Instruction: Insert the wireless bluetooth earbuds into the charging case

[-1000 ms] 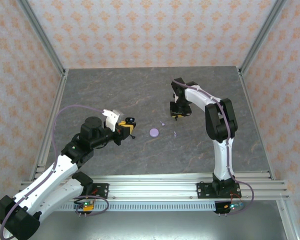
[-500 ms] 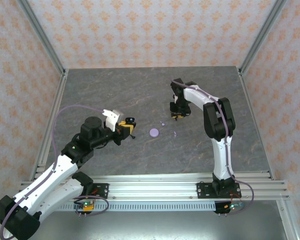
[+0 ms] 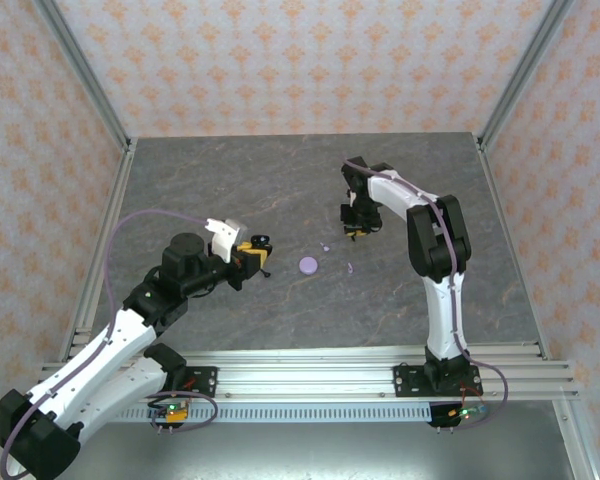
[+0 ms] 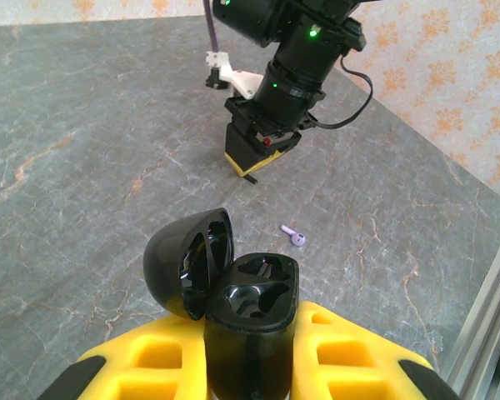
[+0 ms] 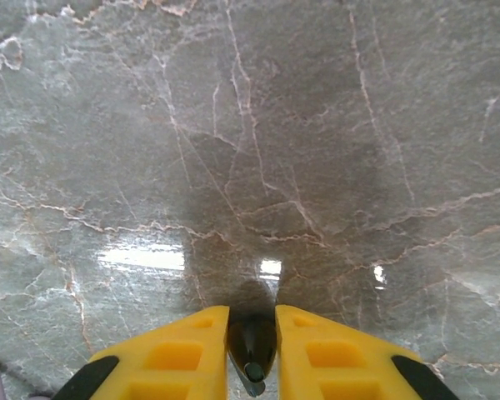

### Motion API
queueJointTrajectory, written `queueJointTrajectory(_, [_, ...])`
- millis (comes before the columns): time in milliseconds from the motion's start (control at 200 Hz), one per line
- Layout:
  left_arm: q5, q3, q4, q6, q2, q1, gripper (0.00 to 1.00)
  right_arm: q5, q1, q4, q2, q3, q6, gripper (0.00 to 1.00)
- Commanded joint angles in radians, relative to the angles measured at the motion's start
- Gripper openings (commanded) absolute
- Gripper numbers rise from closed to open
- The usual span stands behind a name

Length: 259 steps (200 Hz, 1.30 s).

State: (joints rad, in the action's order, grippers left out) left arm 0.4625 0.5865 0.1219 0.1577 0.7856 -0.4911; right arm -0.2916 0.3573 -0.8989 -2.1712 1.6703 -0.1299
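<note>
Narrower right end effector (image 5: 252, 323) tight on glossy black earbud (image 5: 252, 352); left end effector (image 4: 250, 337) tight on case (image 4: 253, 292).

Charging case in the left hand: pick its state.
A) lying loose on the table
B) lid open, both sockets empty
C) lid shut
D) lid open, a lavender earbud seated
B: in the left wrist view the black charging case sits clamped in the left hand, its lid flipped back and both sockets bare.
</note>
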Motion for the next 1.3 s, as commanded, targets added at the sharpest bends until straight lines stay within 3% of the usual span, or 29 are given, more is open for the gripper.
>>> queueJointTrajectory(0, [-0.01, 0.019, -0.059, 0.051, 0.027, -0.006, 0.13, -0.056, -0.026, 0.051, 0.039, -0.069, -0.038, 0.18])
queueJointTrajectory(355, [0.04, 0.038, -0.247, 0.115, 0.226, -0.007, 0.13, -0.278, -0.118, 0.268, 0.242, -0.289, -0.107, 0.17])
queueJointTrajectory(691, [0.067, 0.061, -0.489, 0.154, 0.424, -0.006, 0.13, -0.449, -0.128, 0.445, 0.448, -0.435, -0.204, 0.17])
queueJointTrajectory(1036, [0.074, 0.052, -0.708, 0.229, 0.519, -0.006, 0.13, -0.576, -0.126, 0.559, 0.651, -0.513, -0.294, 0.17])
queueJointTrajectory(1291, [0.114, 0.062, -0.824, 0.273, 0.574, -0.009, 0.13, -0.603, -0.095, 0.589, 0.751, -0.516, -0.318, 0.17])
